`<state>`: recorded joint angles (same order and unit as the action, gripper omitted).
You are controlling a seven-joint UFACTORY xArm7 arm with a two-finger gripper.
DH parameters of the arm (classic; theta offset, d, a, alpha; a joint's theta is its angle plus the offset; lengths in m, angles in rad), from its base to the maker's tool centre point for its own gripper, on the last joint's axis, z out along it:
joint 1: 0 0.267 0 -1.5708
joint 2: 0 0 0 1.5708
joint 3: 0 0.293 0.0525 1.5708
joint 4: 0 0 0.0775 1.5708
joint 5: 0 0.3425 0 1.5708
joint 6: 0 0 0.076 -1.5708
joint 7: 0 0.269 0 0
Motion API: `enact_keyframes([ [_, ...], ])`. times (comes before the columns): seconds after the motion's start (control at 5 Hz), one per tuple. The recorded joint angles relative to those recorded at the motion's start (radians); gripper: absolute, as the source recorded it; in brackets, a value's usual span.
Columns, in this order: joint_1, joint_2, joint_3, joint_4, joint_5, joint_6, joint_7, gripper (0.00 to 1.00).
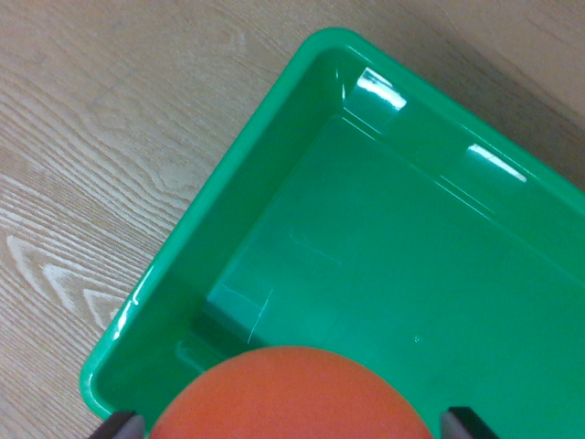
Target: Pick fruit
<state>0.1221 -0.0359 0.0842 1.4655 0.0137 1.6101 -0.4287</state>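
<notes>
A round orange fruit (292, 398) fills the bottom middle of the wrist view. Dark fingertips (122, 425) show at either side of it, so my gripper (292, 430) is shut on the fruit. The fruit hangs over the near corner of a green plastic bin (228, 197), whose glossy floor lies bare below. The lower half of the fruit and most of the fingers are cut off by the picture's bottom edge.
The bin rests on a pale wood-grain tabletop (101, 155) that takes up the wrist view's left and top. The bin's far rim runs diagonally toward the wrist view's right edge.
</notes>
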Motion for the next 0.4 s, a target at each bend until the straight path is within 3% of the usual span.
enact_keyframes([
  [0.4, -0.0001, -0.002, 0.0, 0.004, 0.0002, 0.006, 0.0, 1.0],
])
